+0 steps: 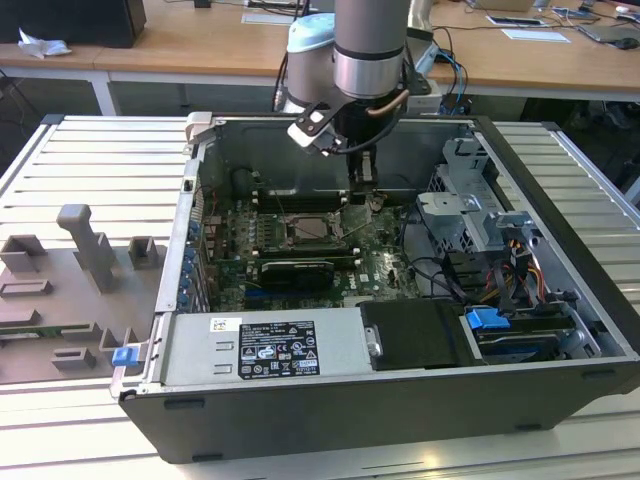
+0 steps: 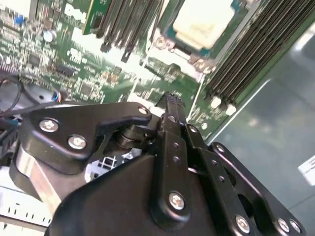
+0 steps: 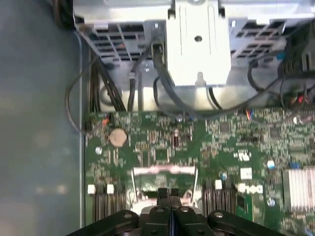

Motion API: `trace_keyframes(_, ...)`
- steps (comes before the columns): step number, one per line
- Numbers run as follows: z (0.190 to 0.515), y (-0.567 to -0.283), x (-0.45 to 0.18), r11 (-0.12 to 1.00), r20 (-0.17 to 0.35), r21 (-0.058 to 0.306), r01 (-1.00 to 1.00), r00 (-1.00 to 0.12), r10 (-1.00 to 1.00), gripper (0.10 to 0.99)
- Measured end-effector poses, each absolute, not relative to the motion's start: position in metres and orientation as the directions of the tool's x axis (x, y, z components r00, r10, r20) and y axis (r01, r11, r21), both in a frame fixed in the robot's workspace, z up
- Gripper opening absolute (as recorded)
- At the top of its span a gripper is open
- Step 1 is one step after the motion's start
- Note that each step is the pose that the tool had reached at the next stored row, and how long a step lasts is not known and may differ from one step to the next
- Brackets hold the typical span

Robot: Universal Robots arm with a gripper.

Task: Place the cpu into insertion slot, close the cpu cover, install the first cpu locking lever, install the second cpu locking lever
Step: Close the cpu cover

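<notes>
**Case** [image 1: 300, 430]: nearest you, lying open on the slatted table [image 1: 90, 160]. Contents, near to far:
- power supply [image 1: 265, 350], a silver box along the near wall
- drive cage [image 1: 470, 210], on the exterior view's right, with cables [image 1: 520, 270] trailing from it
- board [image 1: 385, 265], green, flat on the case floor

**Fixture blocks** [image 1: 85, 250]: grey, on the table outside the case, at the exterior view's left.

**Slot** [image 1: 292, 228]: mid-board, with long memory slots [image 2: 256, 44] on either side. Contents: one cpu.

**Cpu** [image 2: 204, 19]: your task piece. It is seated in the slot with its pale metal top facing up.

**Cover** [image 2: 179, 49]: a silver frame raised open at the slot's edge, not over the cpu. It is not latched.

**Claw** [image 1: 363, 192]: your fingers [image 3: 162, 192] are pressed together and hold nothing.
- In the exterior view the claw hangs at the slot's edge on that view's right, the side toward the drive cage.
- In the second wrist view the tips [image 2: 172, 101] are low over the board, just off a corner of the slot.
- The claw is near the cpu but apart from it.

**Desks** [image 1: 200, 50]: farthest back, behind the arm.
</notes>
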State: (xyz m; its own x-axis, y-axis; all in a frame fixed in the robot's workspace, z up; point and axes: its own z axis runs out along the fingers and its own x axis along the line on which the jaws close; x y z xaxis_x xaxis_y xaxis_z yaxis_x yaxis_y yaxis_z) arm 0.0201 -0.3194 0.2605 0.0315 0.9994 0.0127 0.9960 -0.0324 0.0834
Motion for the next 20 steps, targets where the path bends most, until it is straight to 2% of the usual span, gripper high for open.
trace_keyframes(3, 0.26, -0.319, 0.029, -0.004, 0.013, 0.083, 0.997, 0.003, 1.0, 0.106)
trace_keyframes(20, 0.251, -0.317, 0.058, -0.004, 0.012, 0.081, 0.997, 0.003, 1.0, 0.106)
